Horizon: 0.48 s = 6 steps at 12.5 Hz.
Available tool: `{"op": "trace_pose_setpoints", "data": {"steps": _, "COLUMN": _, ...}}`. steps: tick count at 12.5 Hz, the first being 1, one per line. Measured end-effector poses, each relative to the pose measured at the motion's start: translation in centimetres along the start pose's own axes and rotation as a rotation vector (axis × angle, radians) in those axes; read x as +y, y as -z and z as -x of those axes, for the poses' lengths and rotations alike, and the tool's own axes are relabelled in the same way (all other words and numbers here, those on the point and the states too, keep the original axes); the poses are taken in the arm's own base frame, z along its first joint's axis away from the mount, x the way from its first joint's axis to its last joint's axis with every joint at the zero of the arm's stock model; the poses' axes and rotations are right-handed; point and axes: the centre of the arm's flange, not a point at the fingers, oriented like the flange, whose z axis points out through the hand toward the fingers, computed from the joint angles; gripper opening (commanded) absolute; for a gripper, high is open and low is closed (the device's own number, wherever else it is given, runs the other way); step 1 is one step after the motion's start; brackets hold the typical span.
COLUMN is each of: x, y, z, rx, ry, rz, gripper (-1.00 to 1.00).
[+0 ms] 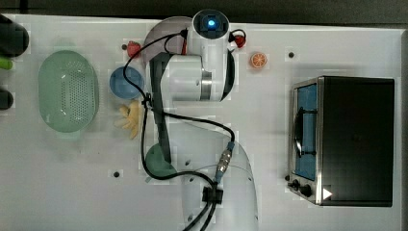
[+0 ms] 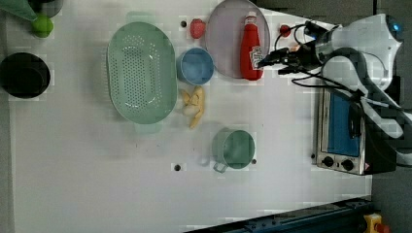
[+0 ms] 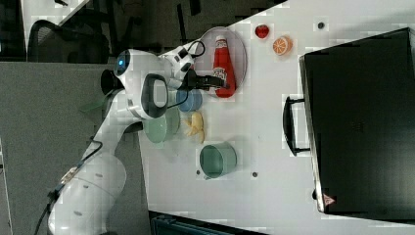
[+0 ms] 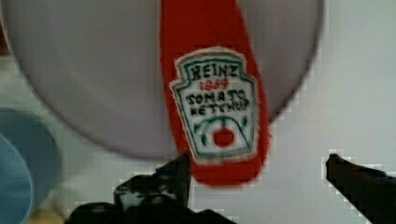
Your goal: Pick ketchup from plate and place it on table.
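The ketchup (image 2: 251,48) is a red bottle with a white cap and a white label, lying flat on the pale mauve-grey plate (image 2: 223,43). Its base pokes over the plate's rim onto the white table (image 2: 97,170). My gripper (image 2: 269,60) hovers at that base end, open, with nothing held. In the wrist view the ketchup (image 4: 215,93) lies on the plate (image 4: 93,70), and the gripper (image 4: 259,161) has one dark finger at each side of the base. The right view has the gripper (image 3: 220,82) by the ketchup (image 3: 223,61). In the top view my arm covers most of the plate (image 1: 161,29).
A blue bowl (image 2: 196,66) sits beside the plate, with a green perforated basket (image 2: 142,72) and a banana (image 2: 194,106) beyond it. Two strawberries (image 2: 197,28) (image 2: 284,30) flank the plate. A green cup (image 2: 234,149) and a toaster oven (image 2: 340,128) stand nearby, and an orange slice (image 1: 258,60).
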Motion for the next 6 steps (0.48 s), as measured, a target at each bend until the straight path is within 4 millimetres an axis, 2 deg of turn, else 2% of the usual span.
{"op": "trace_pose_setpoints", "data": {"steps": 3, "x": -1.1, "y": -2.6, "z": -1.8, "rx": 0.073, "ry": 0.038, "rz": -0.015, "gripper": 1.0}}
{"op": "trace_pose_setpoints", "data": {"steps": 6, "x": -1.3, "y": -3.9, "z": -2.5, "rx": 0.129, "ry": 0.064, "rz": -0.01, "gripper": 1.0}}
